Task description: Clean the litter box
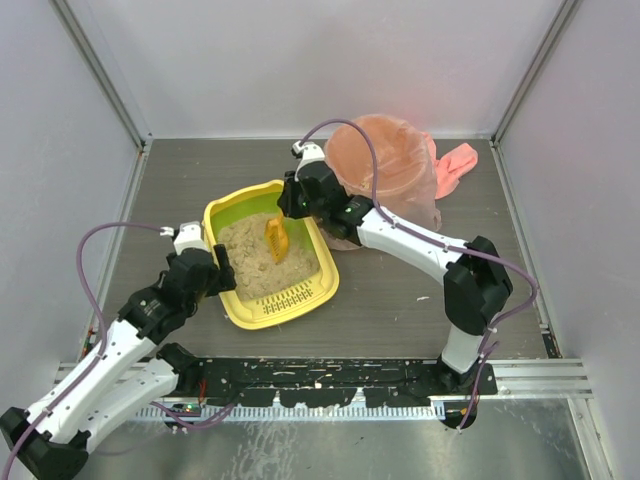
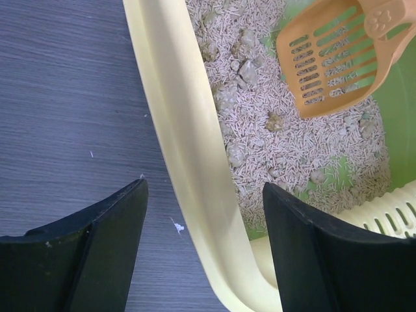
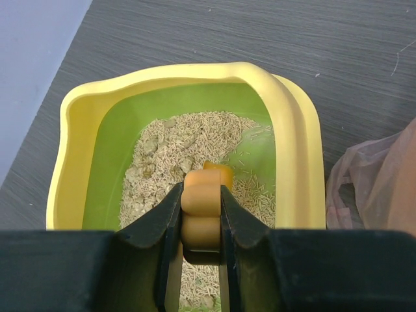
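Standing here I count one dark grey wood-grain worktop [image 1: 400,300]. There is one rectangular yellow plastic litter box with a green inner wall [image 1: 282,303], one orange slotted plastic scoop [image 1: 276,238] and one round bin lined with a pink plastic bag [image 1: 395,160]. There are two white-and-black robot arms, the left arm [image 1: 115,345] and the right arm [image 1: 400,235]. Each has one pair of black jaws and one purple cable [image 1: 120,228] (so two cables in all). There are several grey clumps [image 2: 247,68] in the litter, too mixed in with the pellets to count exactly.
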### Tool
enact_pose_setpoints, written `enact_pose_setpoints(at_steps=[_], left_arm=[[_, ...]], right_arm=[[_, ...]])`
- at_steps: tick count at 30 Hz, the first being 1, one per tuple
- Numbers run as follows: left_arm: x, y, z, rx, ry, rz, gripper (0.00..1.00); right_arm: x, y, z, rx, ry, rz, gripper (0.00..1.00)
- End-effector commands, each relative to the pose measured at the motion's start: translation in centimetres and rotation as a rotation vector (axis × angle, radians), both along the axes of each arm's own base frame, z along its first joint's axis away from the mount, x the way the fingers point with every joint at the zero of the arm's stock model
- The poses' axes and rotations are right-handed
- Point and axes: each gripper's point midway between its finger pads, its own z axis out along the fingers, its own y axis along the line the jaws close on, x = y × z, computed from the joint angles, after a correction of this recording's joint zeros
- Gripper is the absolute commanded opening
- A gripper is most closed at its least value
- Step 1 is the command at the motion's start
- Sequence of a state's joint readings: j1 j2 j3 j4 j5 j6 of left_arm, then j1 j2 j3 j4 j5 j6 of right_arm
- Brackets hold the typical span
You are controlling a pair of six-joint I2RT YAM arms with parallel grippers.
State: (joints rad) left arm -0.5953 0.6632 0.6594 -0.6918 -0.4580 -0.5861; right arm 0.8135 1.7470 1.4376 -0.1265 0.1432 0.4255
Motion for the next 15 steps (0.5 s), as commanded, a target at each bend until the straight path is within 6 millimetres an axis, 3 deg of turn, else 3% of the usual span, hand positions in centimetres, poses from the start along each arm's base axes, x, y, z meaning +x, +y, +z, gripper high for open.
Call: enact_pose_setpoints(at_steps=[1, 10, 15], left_arm=[[1.4, -0.7, 0.6, -0.022, -0.048, 0.007, 0.72], [2.1, -1.5, -0.8, -0.003, -0.006, -0.008, 0.67], [2.3, -1.7, -1.6, 0.010, 0.017, -0.014, 0.61]], right_arm=[[0.8, 1.5, 1.2, 0.125, 0.025, 0.028, 0.01], [0.4, 2.6, -2.6, 0.142, 0.148, 0.025, 0.01], [-0.6, 3.3, -3.7, 0.197, 0.198, 0.005, 0.01]])
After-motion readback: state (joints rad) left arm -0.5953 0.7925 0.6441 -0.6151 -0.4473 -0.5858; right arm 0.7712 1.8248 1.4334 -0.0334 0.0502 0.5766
